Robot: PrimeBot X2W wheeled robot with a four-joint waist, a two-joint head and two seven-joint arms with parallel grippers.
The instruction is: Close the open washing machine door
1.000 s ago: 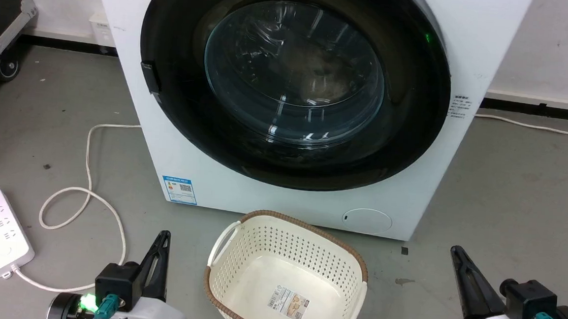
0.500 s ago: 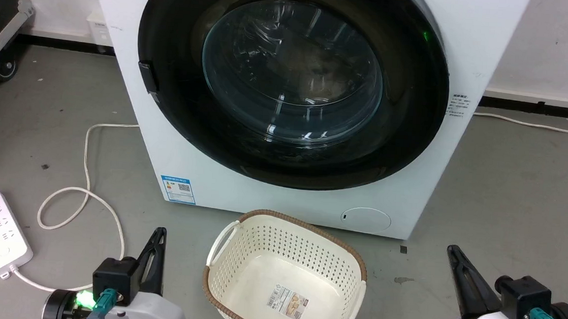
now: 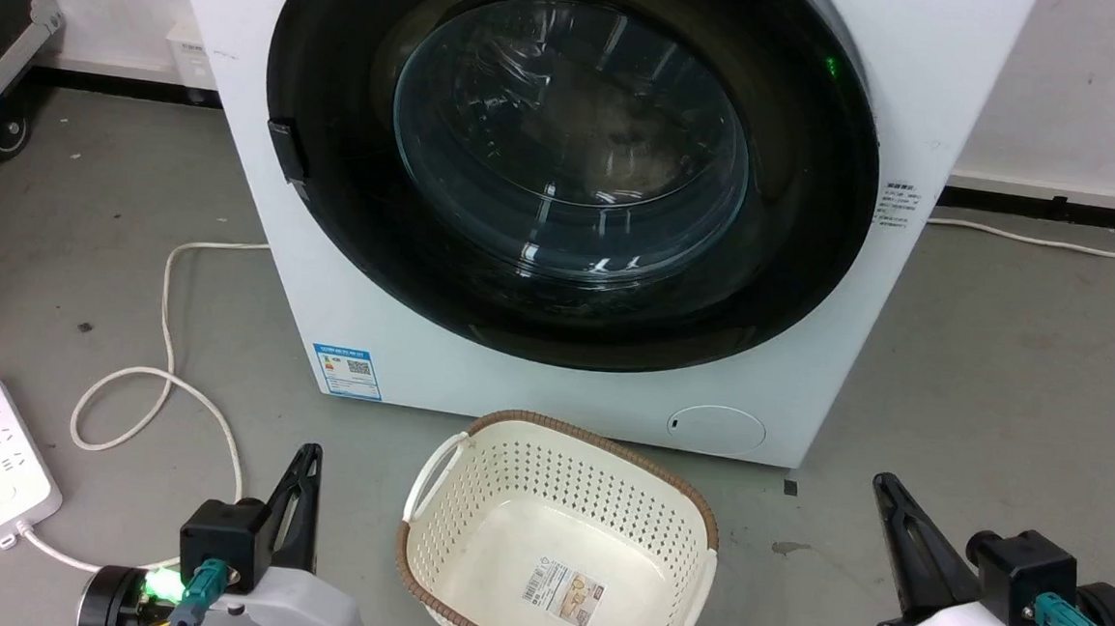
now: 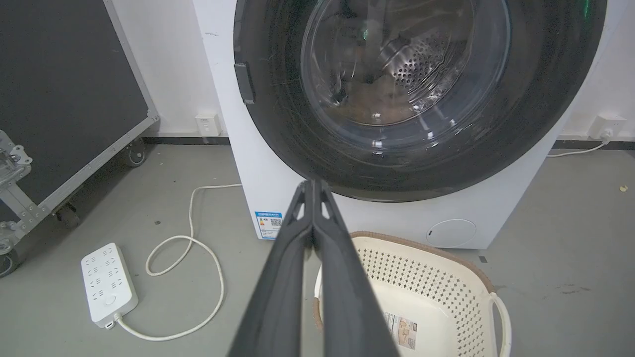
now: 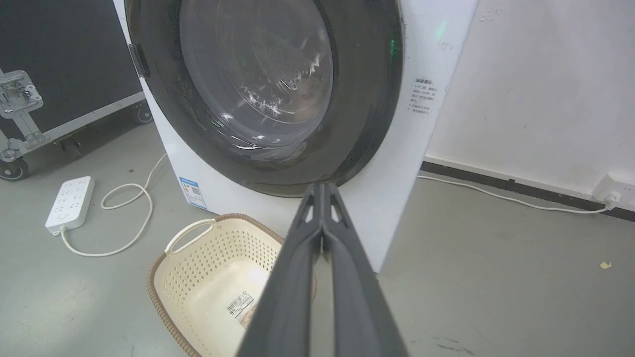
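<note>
Door seated flush; task judged complete.
Over the last second only the head view drifts slightly, which is camera motion; the door (image 3: 567, 159) has not moved, sitting in the washer (image 3: 514, 388) front behind the basket (image 3: 547, 487) and facing the robot. It is round, so it has no long axis; the latch (image 3: 280, 146) is at its left edge. The left claw (image 3: 309, 457) and right claw (image 3: 884, 483) are pressed together, empty, well apart from it.

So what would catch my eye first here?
The big black-rimmed glass door covers most of the white washer, lying flat against its front. Just before it stands a cream basket, empty but for a label. The left claw and right claw flank it, fingers pressed together.
</note>
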